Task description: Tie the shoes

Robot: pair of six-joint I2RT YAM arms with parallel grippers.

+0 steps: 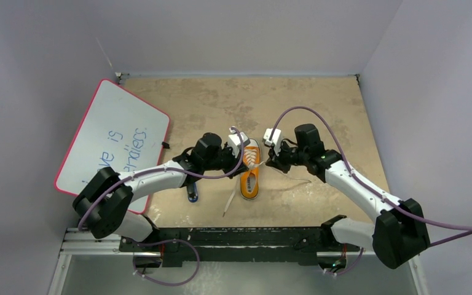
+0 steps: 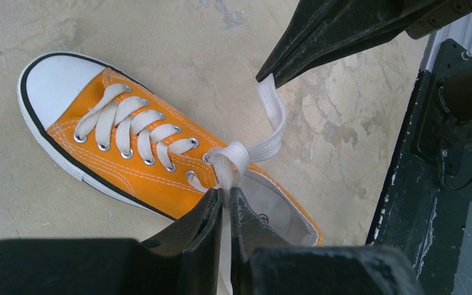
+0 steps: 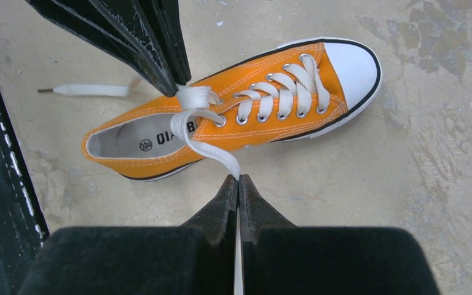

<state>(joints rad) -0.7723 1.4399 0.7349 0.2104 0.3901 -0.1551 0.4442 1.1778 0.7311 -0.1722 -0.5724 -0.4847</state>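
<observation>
Sneaker (image 1: 250, 174) flat on the surface (image 1: 319, 110) between the arms, left pincer (image 2: 226, 196) clamped on one end of the laces (image 2: 275, 114), right pincer (image 3: 238, 183) clamped on the other, both still slack, seemingly to cinch the first knot (image 2: 232, 155).

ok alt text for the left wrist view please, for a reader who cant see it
The left gripper pinches one white lace close to a half-knot over the top eyelets of an orange sneaker on a tan table. The right gripper reaches in from the top, shut on the other lace end.
</observation>
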